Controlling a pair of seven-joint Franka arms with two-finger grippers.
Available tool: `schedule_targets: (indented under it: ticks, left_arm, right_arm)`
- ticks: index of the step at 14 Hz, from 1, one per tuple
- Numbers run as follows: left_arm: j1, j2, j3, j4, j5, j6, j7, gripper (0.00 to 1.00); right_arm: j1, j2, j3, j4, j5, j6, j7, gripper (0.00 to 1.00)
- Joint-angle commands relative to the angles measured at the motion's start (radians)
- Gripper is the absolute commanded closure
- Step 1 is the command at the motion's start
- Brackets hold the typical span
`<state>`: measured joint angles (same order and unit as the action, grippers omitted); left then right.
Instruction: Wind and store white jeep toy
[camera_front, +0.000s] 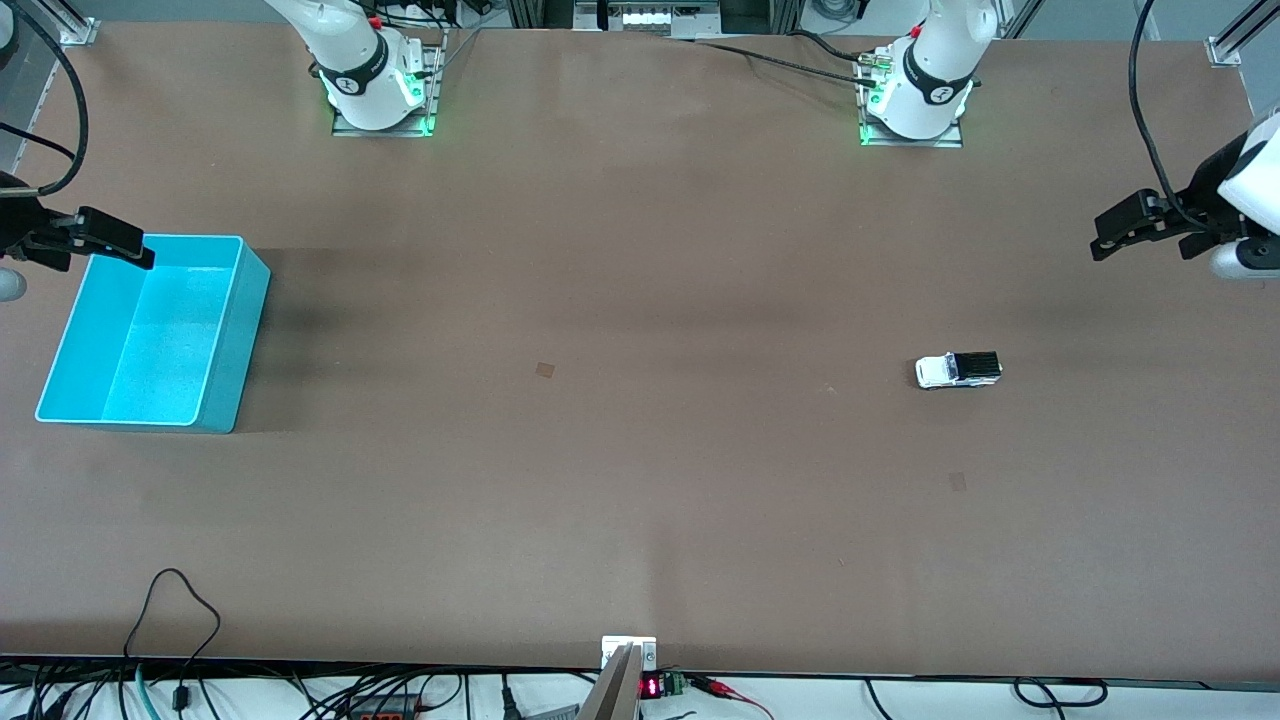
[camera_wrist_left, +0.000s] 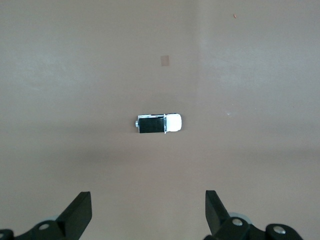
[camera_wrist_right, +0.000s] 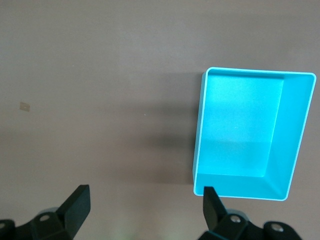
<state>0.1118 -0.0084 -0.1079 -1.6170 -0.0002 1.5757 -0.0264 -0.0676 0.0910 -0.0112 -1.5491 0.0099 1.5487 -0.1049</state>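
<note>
Robotics lab: bolted arm bases (camera_front: 380, 95), cables (camera_front: 180, 640)

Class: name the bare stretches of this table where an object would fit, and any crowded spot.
The widest bare stretch lies between the cyan bin and the white jeep toy. The table strip nearer the camera is also bare. Nothing is crowded; the bin's inside looks empty.

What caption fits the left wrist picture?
Open left gripper hovers above the white jeep toy on the brown table.
</note>
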Motion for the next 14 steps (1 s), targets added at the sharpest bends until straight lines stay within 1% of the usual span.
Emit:
schedule_targets:
  ticks: [1, 7, 10, 12, 14]
  left_arm:
    - [0.009, -0.021, -0.006, 0.009, -0.018, -0.025, 0.020, 0.00]
    - [0.015, 0.005, 0.002, 0.011, -0.015, -0.014, 0.019, 0.00]
    - [0.028, 0.051, 0.004, 0.003, -0.020, 0.007, -0.041, 0.00]
    - [0.026, 0.060, 0.004, -0.049, -0.021, 0.039, -0.113, 0.00]
    - [0.026, 0.082, 0.004, -0.127, -0.021, 0.123, -0.202, 0.00]
  right_arm:
    - [0.008, -0.005, 0.000, 0.009, -0.011, -0.016, -0.009, 0.00]
    - [0.005, -0.005, 0.000, 0.009, -0.011, -0.018, -0.009, 0.00]
    - [0.005, -0.005, 0.000, 0.009, -0.011, -0.018, -0.007, 0.00]
    - [0.005, -0.005, 0.000, 0.009, -0.011, -0.018, -0.009, 0.00]
    - [0.002, -0.005, -0.001, 0.009, -0.011, -0.018, -0.009, 0.00]
